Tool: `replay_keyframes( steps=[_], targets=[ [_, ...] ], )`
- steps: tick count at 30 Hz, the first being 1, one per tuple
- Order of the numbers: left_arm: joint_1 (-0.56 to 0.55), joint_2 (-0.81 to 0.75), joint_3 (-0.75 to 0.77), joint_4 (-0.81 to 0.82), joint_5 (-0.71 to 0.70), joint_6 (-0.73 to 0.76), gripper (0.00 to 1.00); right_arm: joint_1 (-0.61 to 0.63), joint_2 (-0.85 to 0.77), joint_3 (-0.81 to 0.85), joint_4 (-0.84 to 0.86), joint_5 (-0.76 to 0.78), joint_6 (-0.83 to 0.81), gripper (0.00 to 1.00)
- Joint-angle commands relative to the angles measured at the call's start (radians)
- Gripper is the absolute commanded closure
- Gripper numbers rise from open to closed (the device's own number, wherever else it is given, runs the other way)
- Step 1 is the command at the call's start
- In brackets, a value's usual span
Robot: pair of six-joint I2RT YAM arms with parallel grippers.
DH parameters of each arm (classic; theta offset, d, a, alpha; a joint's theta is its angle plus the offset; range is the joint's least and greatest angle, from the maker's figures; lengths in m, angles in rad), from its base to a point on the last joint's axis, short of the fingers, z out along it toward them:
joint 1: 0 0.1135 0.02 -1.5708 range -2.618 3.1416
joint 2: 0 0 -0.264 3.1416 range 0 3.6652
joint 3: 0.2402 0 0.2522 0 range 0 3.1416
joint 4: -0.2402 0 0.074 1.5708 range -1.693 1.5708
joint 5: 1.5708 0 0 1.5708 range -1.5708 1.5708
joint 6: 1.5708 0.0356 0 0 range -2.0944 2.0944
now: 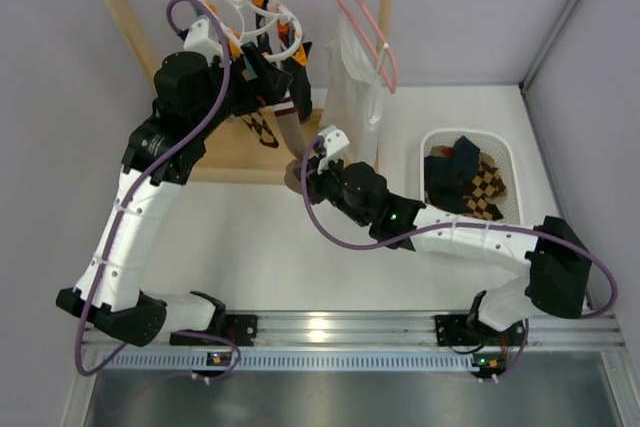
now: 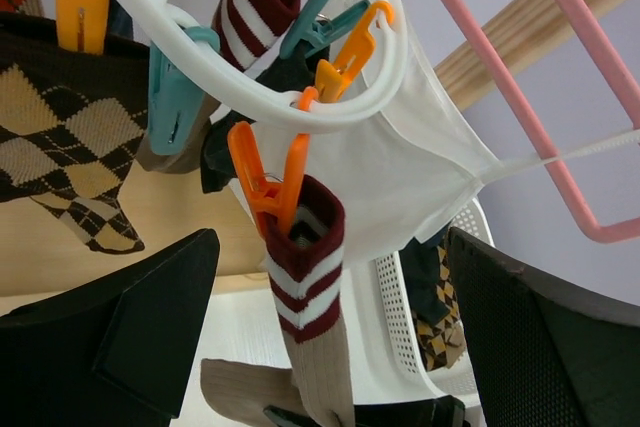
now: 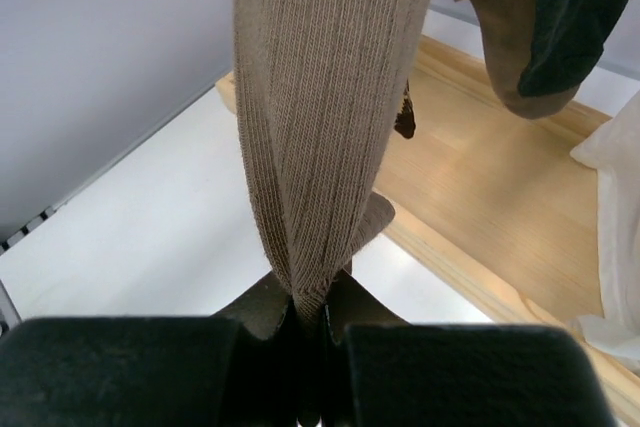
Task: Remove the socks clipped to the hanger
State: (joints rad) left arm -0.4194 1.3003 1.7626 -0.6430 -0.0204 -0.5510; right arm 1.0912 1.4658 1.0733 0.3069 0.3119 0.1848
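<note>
The white ring hanger (image 1: 240, 2) hangs from the wooden rail, with orange and teal clips around its ring (image 2: 300, 97). A grey-brown sock with a maroon-white striped cuff (image 2: 305, 267) hangs from an orange clip (image 2: 268, 182). My left gripper (image 2: 335, 337) is open, one finger on each side of this cuff and apart from it. My right gripper (image 3: 310, 317) is shut on the lower end of the same sock (image 3: 330, 97), below the hanger (image 1: 305, 172). An argyle sock (image 2: 60, 137) and another striped cuff (image 2: 258, 12) remain clipped. A dark sock (image 3: 570, 17) hangs behind.
A white garment (image 1: 355, 77) hangs on a pink wire hanger (image 1: 365, 17) just right of the ring hanger. A white basket (image 1: 470, 133) at the right holds several socks (image 1: 465, 182). The wooden rack's base (image 1: 250, 152) lies under the hanger.
</note>
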Motion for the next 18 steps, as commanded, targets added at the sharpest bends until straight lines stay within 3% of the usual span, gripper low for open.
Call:
replay_keyframes(
  steps=[1,6,18],
  targets=[
    [0.002,-0.004,0.049,0.057,-0.042,0.025,0.02,0.013,-0.059,-0.022,-0.02,-0.048,0.021,0.99],
    [0.045,0.023,0.058,0.068,0.011,0.033,0.02,0.004,-0.093,-0.055,-0.02,-0.074,0.038,0.99],
    [0.064,0.082,0.028,0.195,0.143,0.02,0.2,-0.016,-0.131,-0.056,-0.035,-0.1,0.048,0.98]
  ],
)
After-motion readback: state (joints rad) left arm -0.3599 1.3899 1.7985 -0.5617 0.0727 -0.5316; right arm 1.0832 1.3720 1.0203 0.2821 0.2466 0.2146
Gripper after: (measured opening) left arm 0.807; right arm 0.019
